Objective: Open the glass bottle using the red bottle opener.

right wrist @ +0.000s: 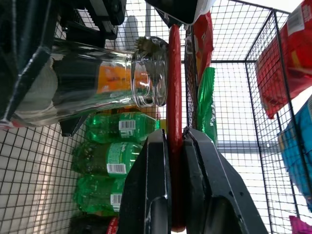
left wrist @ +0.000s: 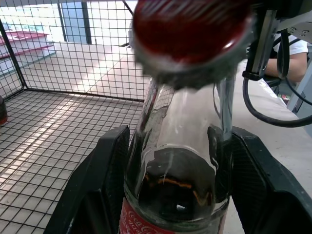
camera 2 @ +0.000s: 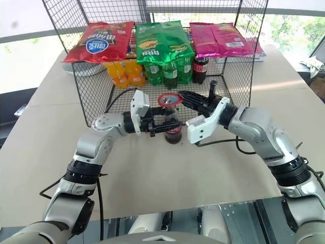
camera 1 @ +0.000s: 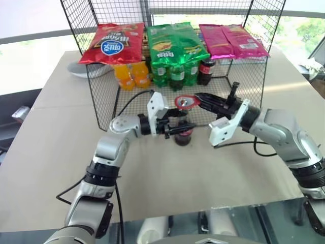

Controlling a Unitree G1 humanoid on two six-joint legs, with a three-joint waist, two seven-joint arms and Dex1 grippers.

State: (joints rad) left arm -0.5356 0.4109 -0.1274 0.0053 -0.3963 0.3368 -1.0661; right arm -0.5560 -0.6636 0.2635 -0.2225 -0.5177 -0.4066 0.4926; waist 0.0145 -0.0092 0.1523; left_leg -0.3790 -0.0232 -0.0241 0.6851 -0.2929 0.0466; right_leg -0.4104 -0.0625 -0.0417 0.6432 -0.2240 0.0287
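A: Item one, the glass bottle?
B: Upright on the table, just in front of the wire basket. Dark liquid, red label. Its neck stands between the two black fingers of the left gripper, which reaches in from 9 o'clock; the fingers are part open and pressed against the glass on either side, holding it.

A: Item two, the red bottle opener?
B: Lying flat over the bottle's mouth, at the bottle's 12 o'clock. Its handle runs toward 3 o'clock into the right gripper, whose fingers are clamped tight on it, one on each flat face.

A: Ring head against the cap?
B: No, at the bare glass mouth; the crimped cap has already come off.

A: Background stock?
B: Orange soda bottles, green bottles, crisp bags in the basket.
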